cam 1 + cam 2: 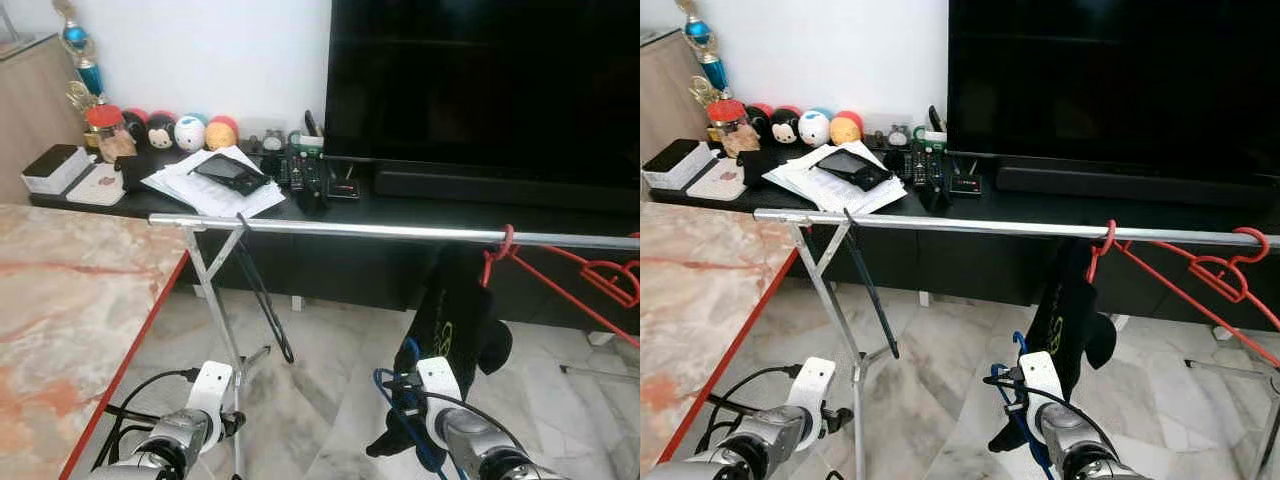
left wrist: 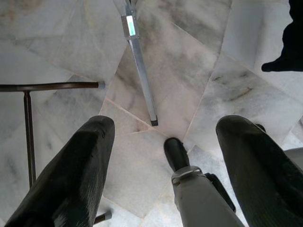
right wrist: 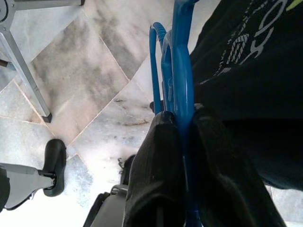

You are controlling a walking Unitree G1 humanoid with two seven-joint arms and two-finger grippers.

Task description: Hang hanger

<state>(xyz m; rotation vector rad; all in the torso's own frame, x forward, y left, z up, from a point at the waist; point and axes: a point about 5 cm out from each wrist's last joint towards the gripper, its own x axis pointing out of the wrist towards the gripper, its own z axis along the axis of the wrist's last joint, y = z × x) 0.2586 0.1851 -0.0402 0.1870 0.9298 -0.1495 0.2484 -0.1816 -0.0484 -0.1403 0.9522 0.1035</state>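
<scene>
A silver rail (image 1: 380, 231) of a clothes rack runs across in front of me. On it hangs a red hanger (image 1: 560, 265), and below the rail a black garment (image 1: 455, 320). My right gripper (image 3: 184, 142) is low, beside the garment, shut on a blue hanger (image 3: 182, 80) whose blue wire also pokes out by the right wrist (image 1: 405, 385). My left gripper (image 2: 163, 156) hangs low at the left, open, with marble floor between its fingers (image 2: 80, 170).
A marble table with a red edge (image 1: 70, 300) stands at my left. The rack's silver legs (image 1: 215, 300) rise between my arms. Behind the rail, a black TV (image 1: 480, 85) stands on a dark console (image 1: 330, 205) holding papers, remotes and toys.
</scene>
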